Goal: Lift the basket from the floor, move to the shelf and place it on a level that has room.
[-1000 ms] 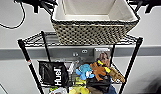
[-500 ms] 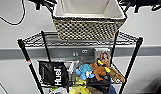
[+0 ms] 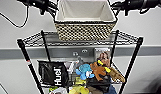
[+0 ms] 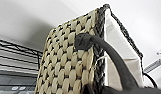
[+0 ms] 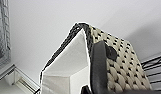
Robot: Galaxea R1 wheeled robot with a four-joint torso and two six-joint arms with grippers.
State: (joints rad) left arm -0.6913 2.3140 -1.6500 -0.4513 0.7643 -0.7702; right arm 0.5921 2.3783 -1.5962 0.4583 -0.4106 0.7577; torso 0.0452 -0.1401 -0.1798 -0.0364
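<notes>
You have the basket (image 3: pixel 85 23) up at the top of the shelf (image 3: pixel 78 42), its long axis running side to side across the rack and its open, cream-lined mouth facing up. Its base sits at the top level (image 3: pixel 126 37), though you cannot tell whether it rests on the wire or hangs just above. Your left hand (image 3: pixel 51 10) and right hand (image 3: pixel 117 8) meet the short ends; whether their fingers pinch the dark rim cannot be told. Toys (image 3: pixel 96 71) crowd the tier below.
</notes>
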